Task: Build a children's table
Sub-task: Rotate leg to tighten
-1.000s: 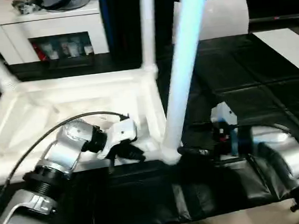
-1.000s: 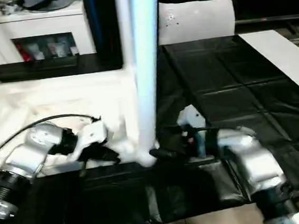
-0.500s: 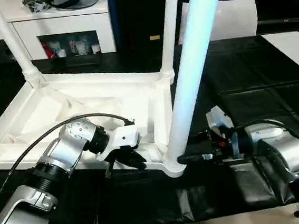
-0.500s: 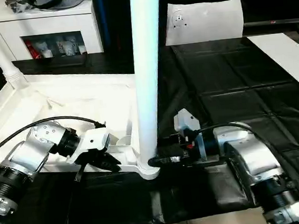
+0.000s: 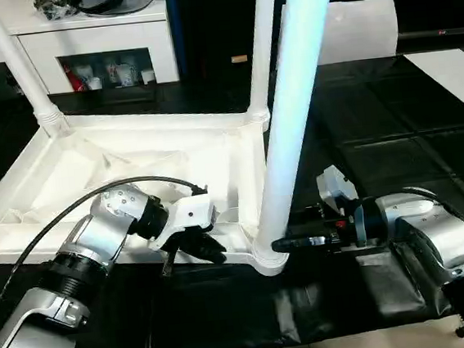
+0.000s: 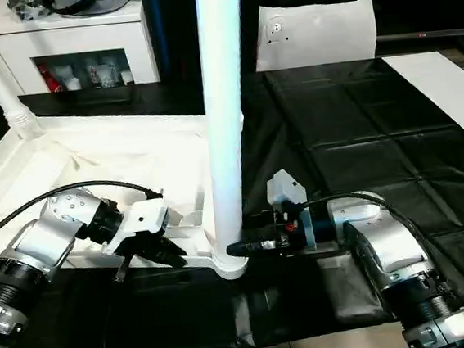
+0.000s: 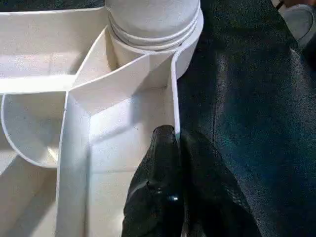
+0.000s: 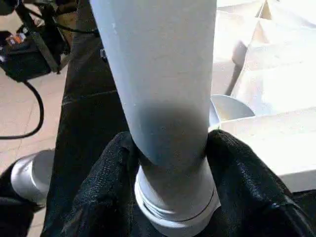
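The children's table lies upside down on the black surface, its ribbed white top [image 5: 153, 122] facing up. Two legs stand in the far sockets [image 5: 16, 63] [image 5: 264, 39]. A third leg [image 5: 292, 111] rises from the near corner socket [image 5: 269, 257]. My left gripper [image 5: 213, 252] is shut on the thin rim wall of the top just beside that socket, seen close in the left wrist view [image 7: 175, 136]. My right gripper [image 5: 281, 243] comes in from the right, and its black fingers [image 8: 116, 163] press both sides of the near leg's base [image 8: 168, 98].
A white cabinet [image 5: 96, 39] with shelves stands behind the table. A white board [image 5: 349, 27] leans at the back, and a white sheet [image 5: 452, 70] lies at the far right. The black-covered work surface [image 5: 375, 127] spreads to the right. A black cable [image 5: 64, 219] arcs over my left forearm.
The camera has tilted and shifted. My right gripper's fingers have closed in on the base of the near leg. The left gripper has kept its grip on the rim.
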You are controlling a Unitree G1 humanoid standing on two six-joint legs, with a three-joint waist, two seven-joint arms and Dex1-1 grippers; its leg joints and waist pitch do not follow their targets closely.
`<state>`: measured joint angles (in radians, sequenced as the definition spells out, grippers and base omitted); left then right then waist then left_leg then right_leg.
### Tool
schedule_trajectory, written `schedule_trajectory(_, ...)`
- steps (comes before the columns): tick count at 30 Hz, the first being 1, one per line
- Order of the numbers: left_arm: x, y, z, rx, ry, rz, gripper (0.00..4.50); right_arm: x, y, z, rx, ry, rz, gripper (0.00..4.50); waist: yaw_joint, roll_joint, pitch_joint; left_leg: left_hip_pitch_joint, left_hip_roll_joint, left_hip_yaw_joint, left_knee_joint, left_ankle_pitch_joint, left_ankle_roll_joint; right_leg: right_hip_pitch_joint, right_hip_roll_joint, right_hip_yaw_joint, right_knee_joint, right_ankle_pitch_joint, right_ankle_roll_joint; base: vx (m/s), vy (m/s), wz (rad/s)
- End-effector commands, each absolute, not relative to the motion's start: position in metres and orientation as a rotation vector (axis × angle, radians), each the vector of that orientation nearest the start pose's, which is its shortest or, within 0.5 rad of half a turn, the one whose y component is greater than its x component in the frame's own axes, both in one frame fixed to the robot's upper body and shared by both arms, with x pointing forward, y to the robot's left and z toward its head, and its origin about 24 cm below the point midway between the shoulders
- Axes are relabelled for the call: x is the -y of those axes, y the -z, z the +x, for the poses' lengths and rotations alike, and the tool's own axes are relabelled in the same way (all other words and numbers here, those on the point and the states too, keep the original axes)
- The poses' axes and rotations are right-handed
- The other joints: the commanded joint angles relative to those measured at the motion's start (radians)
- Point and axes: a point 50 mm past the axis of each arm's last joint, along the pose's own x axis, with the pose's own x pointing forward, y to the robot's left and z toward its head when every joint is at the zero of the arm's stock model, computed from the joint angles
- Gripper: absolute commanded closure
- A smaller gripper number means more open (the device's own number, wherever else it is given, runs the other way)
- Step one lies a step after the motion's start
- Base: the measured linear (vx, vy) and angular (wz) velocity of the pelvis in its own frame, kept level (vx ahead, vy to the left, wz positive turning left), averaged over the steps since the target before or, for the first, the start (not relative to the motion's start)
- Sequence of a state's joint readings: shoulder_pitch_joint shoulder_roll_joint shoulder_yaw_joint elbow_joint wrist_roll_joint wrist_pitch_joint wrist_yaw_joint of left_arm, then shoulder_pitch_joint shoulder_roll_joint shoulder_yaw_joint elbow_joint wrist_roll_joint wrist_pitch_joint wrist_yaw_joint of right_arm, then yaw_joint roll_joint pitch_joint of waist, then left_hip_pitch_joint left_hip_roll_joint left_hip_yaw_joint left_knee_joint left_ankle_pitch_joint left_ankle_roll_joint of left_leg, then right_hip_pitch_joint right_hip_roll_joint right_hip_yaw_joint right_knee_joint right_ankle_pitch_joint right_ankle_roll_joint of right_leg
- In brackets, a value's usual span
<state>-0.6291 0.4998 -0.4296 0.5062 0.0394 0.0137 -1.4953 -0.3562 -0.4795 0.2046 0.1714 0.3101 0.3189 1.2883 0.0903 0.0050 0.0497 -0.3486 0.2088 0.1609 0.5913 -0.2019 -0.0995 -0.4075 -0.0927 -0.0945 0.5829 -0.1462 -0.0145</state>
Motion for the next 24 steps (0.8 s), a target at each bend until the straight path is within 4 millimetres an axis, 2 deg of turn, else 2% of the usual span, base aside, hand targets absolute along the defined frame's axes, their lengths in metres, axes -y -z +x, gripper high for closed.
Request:
schedule_trajectory(1, -0.1331, -0.0645, 0.297, -0.54, 1.748, 0.663, 4.5, 0.1447, -0.0709, 0.2738, -0.348, -1.429, -0.076, 1.89, -0.004, -0.009, -0.069, -0.002, 0.017, 0.011, -0.068, -0.148, 0.053, 0.059, -0.046, 0.044, -0.059, -0.329, -0.177, 0.0, 0.0, 0.0)
schedule_trajectory(10, -0.1348, -0.064, 0.2961, -0.54, 1.747, 0.664, 4.5, 0.1429, -0.0688, 0.2724, -0.366, -1.433, -0.075, 1.82, -0.003, -0.007, -0.07, -0.003, 0.018, 0.011, -0.068, -0.141, 0.053, 0.06, -0.046, 0.045, -0.054, -0.283, -0.194, 0.0, 0.0, 0.0)
schedule_trajectory(11, -0.1352, -0.0639, 0.296, -0.541, 1.747, 0.665, 4.5, 0.1433, -0.0688, 0.2718, -0.369, -1.438, -0.073, 2.08, -0.003, -0.008, -0.07, -0.003, 0.018, 0.011, -0.068, -0.142, 0.053, 0.061, -0.046, 0.044, -0.054, -0.288, -0.193, 0.0, 0.0, 0.0)
schedule_trajectory(16, -0.1363, -0.0641, 0.2969, -0.545, 1.744, 0.669, 4.5, 0.1428, -0.0679, 0.2705, -0.373, -1.444, -0.056, 2.44, -0.001, -0.008, -0.07, -0.002, 0.018, 0.012, -0.067, -0.143, 0.051, 0.06, -0.047, 0.045, -0.055, -0.3, -0.189, 0.0, 0.0, 0.0)
schedule_trajectory(24, -0.1381, -0.0626, 0.2959, -0.558, 1.73, 0.652, 4.5, 0.1392, -0.067, 0.2672, -0.37, -1.453, -0.029, 2.57, -0.001, -0.005, -0.071, -0.001, 0.018, 0.011, -0.068, -0.147, 0.047, 0.06, -0.046, 0.045, -0.055, -0.294, -0.19, 0.0, 0.0, 0.0)
